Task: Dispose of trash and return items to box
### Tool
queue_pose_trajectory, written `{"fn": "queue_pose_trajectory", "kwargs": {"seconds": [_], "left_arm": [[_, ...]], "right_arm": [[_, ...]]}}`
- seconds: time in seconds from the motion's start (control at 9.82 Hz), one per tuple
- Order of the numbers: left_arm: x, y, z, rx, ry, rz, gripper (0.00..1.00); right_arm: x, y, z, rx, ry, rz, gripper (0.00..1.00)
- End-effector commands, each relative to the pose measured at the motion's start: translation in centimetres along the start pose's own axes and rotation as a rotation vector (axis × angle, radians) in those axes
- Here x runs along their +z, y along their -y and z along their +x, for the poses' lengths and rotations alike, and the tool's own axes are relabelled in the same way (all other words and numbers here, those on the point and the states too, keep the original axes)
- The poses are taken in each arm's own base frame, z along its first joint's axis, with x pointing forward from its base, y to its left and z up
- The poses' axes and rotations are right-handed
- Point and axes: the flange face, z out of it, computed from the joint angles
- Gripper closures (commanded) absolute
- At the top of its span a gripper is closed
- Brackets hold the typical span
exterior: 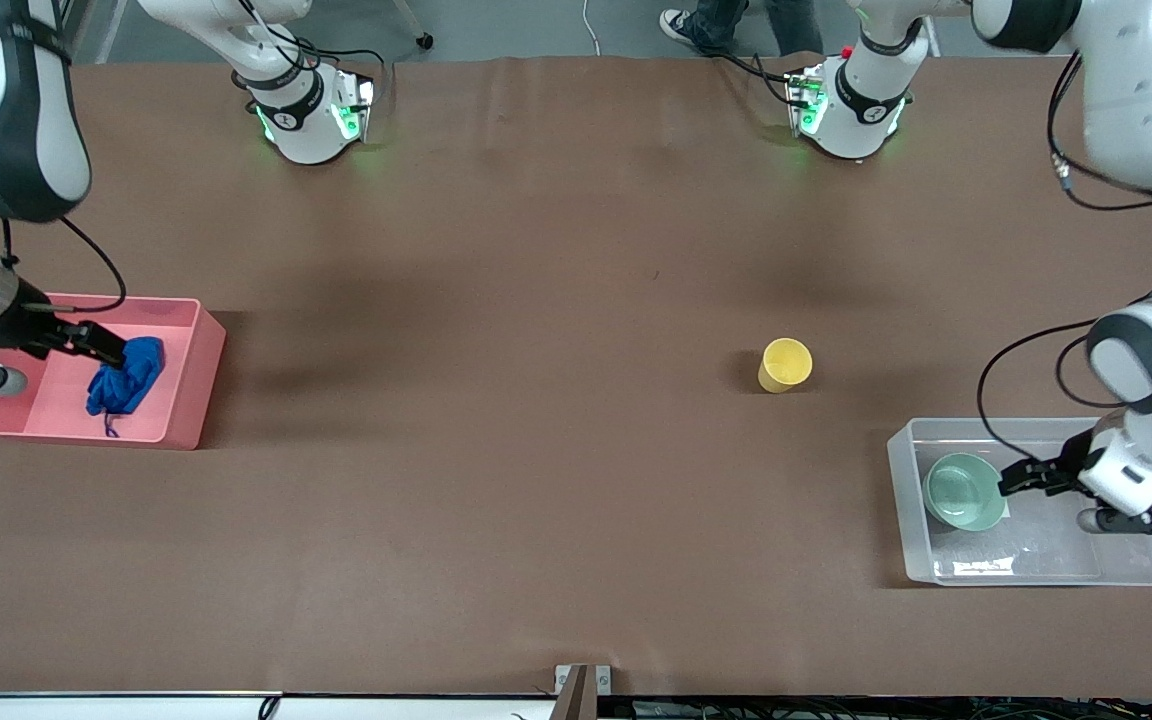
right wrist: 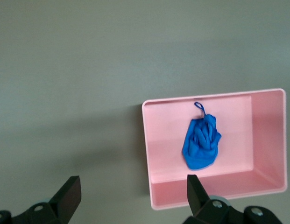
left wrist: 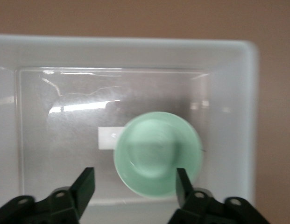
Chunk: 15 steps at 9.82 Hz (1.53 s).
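Blue trash [exterior: 126,385] binned below open right pincer [exterior: 101,345], bowl [exterior: 963,491] boxed under open left pincer [exterior: 1011,478]; yellow cup [exterior: 785,364] awaits pickup.

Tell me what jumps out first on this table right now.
The crumpled bright-blue wad of soft material lies in the pink opaque bin at the right arm's end, the open right pincer over it. The pale mint-green round bowl sits in the clear plastic tub under the open left pincer, while the small yellow cup stands alone on the table.

A brown worktop [exterior: 536,450] filled the scene; grey floor [exterior: 536,25] and someone's sneakers [exterior: 681,25] showed above its edge.
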Motion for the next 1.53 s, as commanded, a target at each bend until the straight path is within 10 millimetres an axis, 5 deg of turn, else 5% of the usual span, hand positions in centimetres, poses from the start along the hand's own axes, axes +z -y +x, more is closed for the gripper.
{"fn": "queue_pose_trajectory", "kwargs": {"seconds": [0.0, 0.2, 0.51, 0.81, 1.02, 1.12, 1.22, 1.32, 1.43], "left_arm": [[-2.5, -5.5, -3.7, 0.063, 0.090, 0.018, 0.00], [-2.6, -13.0, -7.9, 0.088, 0.143, 0.030, 0.00], [2.6, -21.1, -13.5, 0.134, 0.239, 0.012, 0.00], [9.4, -24.1, -16.3, 0.151, 0.202, 0.004, 0.02], [12.0, -24.1, -16.9, 0.155, 0.234, 0.002, 0.11], [13.3, -23.9, -17.3, 0.150, 0.242, 0.001, 0.33], [14.5, -24.0, -17.5, 0.150, 0.238, -0.003, 0.73], [15.5, -24.1, -17.5, 0.150, 0.236, -0.009, 0.93], [15.7, -24.2, -17.3, 0.152, 0.215, -0.012, 1.00]], "right_arm": [[-8.9, -2.2, -0.7, 0.042, 0.018, 0.087, 0.00], [-12.5, -4.7, -2.6, -0.017, 0.024, 0.100, 0.00], [-13.0, -4.3, -3.3, -0.027, 0.028, 0.089, 0.00], [-13.1, -3.9, -3.6, -0.036, 0.045, 0.090, 0.00], [-13.2, -3.5, -3.4, -0.039, 0.037, 0.081, 0.00], [-13.2, -3.5, -3.5, -0.040, 0.042, 0.082, 0.00], [-13.2, -3.5, -3.5, -0.040, 0.040, 0.082, 0.00], [-13.3, -3.5, -3.5, -0.038, 0.039, 0.082, 0.00], [-13.1, -4.0, -3.5, -0.029, 0.039, 0.081, 0.00]]}}
